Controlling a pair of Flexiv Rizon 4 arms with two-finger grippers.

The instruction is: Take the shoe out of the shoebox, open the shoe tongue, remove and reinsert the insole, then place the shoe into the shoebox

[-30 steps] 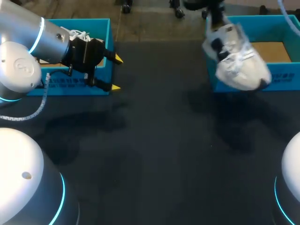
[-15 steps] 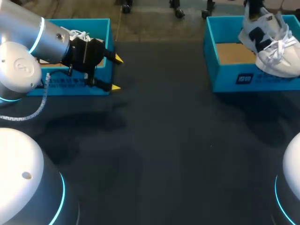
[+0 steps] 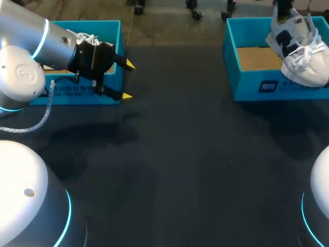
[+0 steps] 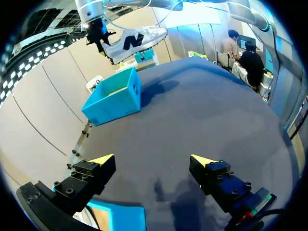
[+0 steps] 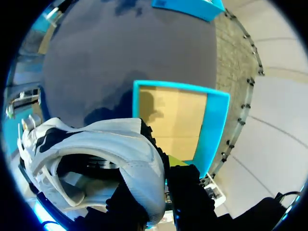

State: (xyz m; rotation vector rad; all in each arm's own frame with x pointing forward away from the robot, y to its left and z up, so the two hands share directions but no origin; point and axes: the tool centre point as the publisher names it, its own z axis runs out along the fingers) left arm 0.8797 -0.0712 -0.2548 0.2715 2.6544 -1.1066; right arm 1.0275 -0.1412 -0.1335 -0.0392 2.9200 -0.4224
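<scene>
A white shoe [image 3: 302,64] with dark side marks is held about level over the right blue shoebox [image 3: 257,85], above its front right part. My right gripper [image 3: 281,10] is shut on the shoe's heel collar at the view's far edge. In the right wrist view the shoe [image 5: 96,154] is pinched between my right gripper's [image 5: 159,192] dark fingers, and the shoebox [image 5: 216,125] lies below with its brown floor bare. The left wrist view shows the shoe [image 4: 134,41] held high beyond the box [image 4: 115,96]. My left gripper [image 3: 127,80] [image 4: 153,161] stands open and empty at the table's left.
A second blue box [image 3: 72,95] stands at the far left behind my left arm, with white laces of another shoe [image 3: 86,37] showing in it. Dark tabletop [image 3: 180,154] stretches between the two boxes.
My right arm has carried the shoe from in front of the box's left corner to the right and back, over the box. The left arm has kept still.
</scene>
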